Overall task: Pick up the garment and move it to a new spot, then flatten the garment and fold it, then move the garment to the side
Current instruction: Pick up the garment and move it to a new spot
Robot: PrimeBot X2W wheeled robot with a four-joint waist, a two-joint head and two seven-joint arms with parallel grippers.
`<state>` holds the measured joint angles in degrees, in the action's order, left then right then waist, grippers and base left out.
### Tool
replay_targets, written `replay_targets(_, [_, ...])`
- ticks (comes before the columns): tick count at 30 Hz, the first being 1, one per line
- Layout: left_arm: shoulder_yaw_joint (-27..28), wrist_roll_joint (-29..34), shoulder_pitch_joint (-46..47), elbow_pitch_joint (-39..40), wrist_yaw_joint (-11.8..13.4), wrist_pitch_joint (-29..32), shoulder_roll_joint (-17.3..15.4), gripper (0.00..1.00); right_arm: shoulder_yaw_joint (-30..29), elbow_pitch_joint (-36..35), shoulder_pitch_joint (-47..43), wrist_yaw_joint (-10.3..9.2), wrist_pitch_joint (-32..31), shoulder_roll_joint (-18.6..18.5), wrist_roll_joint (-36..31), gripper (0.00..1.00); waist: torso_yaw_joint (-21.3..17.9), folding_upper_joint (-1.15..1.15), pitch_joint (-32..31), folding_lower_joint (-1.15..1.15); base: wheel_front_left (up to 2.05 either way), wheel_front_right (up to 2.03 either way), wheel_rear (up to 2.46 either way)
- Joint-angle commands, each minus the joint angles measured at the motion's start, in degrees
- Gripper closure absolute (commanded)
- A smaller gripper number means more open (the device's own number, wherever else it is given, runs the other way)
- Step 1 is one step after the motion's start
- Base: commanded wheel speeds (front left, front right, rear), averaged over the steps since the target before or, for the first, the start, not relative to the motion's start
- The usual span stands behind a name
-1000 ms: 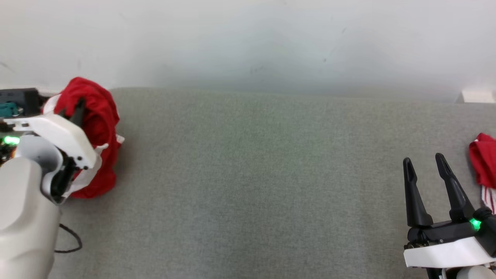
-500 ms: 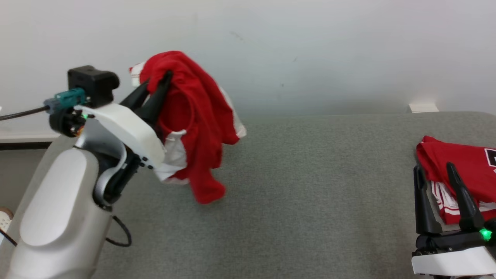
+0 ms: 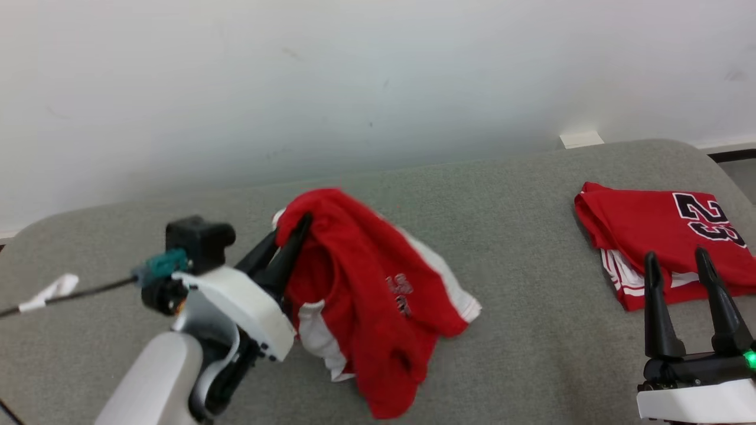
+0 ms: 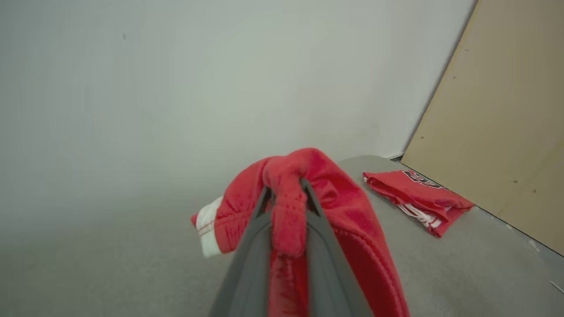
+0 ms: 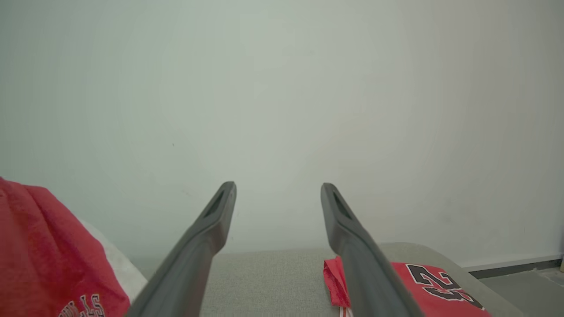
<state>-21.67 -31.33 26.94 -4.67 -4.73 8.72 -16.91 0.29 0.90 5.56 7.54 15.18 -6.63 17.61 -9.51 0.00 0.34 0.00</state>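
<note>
Against the pale wall (image 4: pixel 176 88), left wrist view shows jaws pinching garment (image 4: pixel 335 198).

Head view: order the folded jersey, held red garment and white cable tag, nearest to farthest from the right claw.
1. Folded jersey, right, just beyond the right claw.
2. Red garment, centre, in the left claw.
3. White cable tag, far left.

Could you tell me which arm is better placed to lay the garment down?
Left: the left claw is shut on the crumpled red-and-white fabric garment over the grey padded surface; the right claw stands open, empty, by the folded red jersey.
</note>
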Motion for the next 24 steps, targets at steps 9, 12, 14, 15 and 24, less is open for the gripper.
replay_targets(9, [-4.45,4.13,-7.6,-17.84,-0.4,-12.87,3.57,0.79,1.64,1.88,1.53,-0.12,-0.1,-0.07,-0.12,0.0,-2.52,0.0,2.65,0.0,0.0,0.0,0.0])
replay_targets(12, [-5.13,4.86,-6.06,-23.11,-0.2,-16.17,4.87,0.0,2.58,2.66,1.99,-0.12,-0.1,-0.2,-0.3,0.0,-2.65,0.0,2.71,0.0,0.0,0.0,0.0])
replay_targets(14, [-4.6,4.23,-5.18,-25.5,-0.32,-18.06,5.56,0.0,2.93,3.04,2.17,-0.12,-0.1,-0.25,-0.02,0.0,-2.5,0.0,2.69,0.0,0.0,0.0,0.0])
replay_targets(15, [-4.5,4.38,-4.75,-26.46,-0.41,-18.76,5.46,0.0,3.04,3.22,2.11,-0.12,-0.1,-0.29,0.14,0.0,-2.3,0.0,2.67,0.0,0.0,0.0,0.0])
replay_targets(24, [-1.44,3.73,-5.04,-25.89,1.25,-22.96,4.14,0.0,3.24,3.88,0.66,-0.12,-0.1,-0.71,0.58,0.0,0.1,0.0,0.67,0.0,0.0,0.0,0.0])
